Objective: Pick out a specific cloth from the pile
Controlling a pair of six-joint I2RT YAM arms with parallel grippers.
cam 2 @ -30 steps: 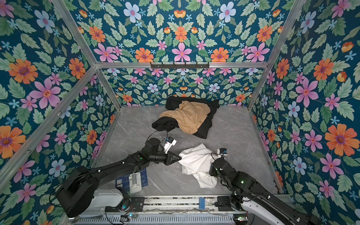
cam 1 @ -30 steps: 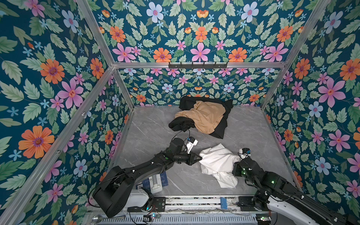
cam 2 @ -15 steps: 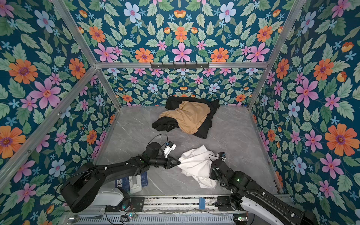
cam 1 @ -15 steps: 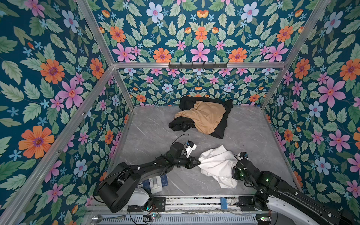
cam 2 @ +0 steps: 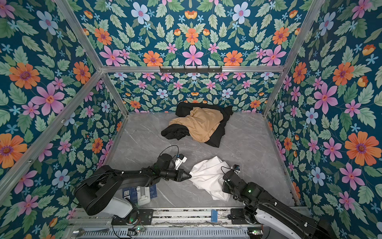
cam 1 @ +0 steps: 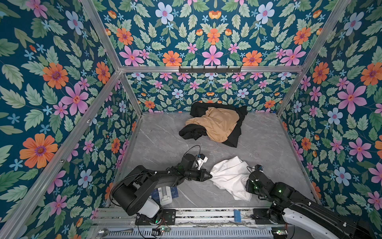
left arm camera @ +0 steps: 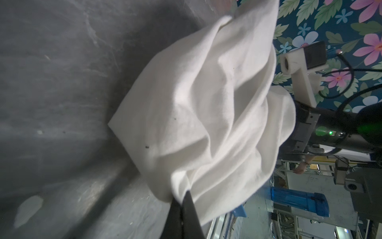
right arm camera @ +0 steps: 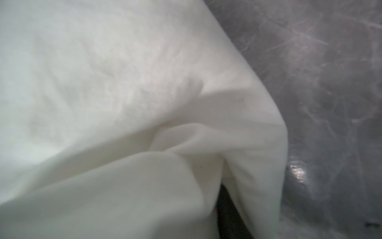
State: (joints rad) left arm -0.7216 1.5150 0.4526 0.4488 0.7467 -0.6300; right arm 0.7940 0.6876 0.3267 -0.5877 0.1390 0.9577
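The cloth (cam 1: 229, 175) (cam 2: 208, 175), plain white and wrinkled, lies bunched on the grey floor near the front, apart from the pile (cam 1: 215, 126) (cam 2: 198, 124) of tan and black fabric by the back wall. My left gripper (cam 1: 209, 176) (cam 2: 189, 176) (left arm camera: 183, 198) is shut on the cloth's left corner. The right arm's wrist (cam 1: 258, 182) (cam 2: 233, 182) sits at the cloth's right edge, its fingertips buried under the fabric. In the right wrist view the cloth (right arm camera: 124, 103) fills most of the frame and only a sliver of a dark finger (right arm camera: 227, 211) shows.
Floral walls with aluminium posts enclose the marbled grey floor (cam 1: 161, 140). A black hook rail (cam 1: 209, 69) runs along the back wall. A blue and white object (cam 1: 165, 193) lies by the left arm's base. A metal rail (cam 1: 206, 215) lines the front edge.
Both grippers have drawn back toward the front edge, and the white cloth has slid with them, a little farther from the pile. The left gripper has kept its hold.
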